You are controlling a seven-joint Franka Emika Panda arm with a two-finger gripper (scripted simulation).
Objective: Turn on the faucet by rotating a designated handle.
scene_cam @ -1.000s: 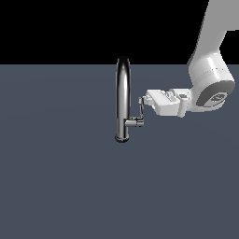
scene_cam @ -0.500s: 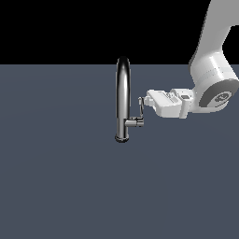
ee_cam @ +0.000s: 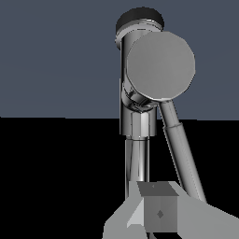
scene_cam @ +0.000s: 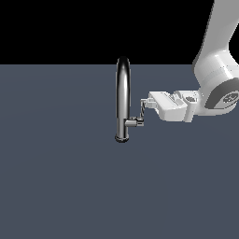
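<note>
At the end effector (scene_cam: pixel 144 103) tip: handle (scene_cam: pixel 140 114), thin chrome lever, touching. Just beyond: faucet (scene_cam: pixel 123 98), upright, arched. End effector grip state: cannot tell.

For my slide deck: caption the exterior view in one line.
Simulated Panda arm's gripper reaches from the exterior view's right to the thin handle beside the tall chrome faucet.

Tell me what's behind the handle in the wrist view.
The faucet tube stands just behind the handle. The round stub end covers part of it; the gripper hides its lower part.
</note>
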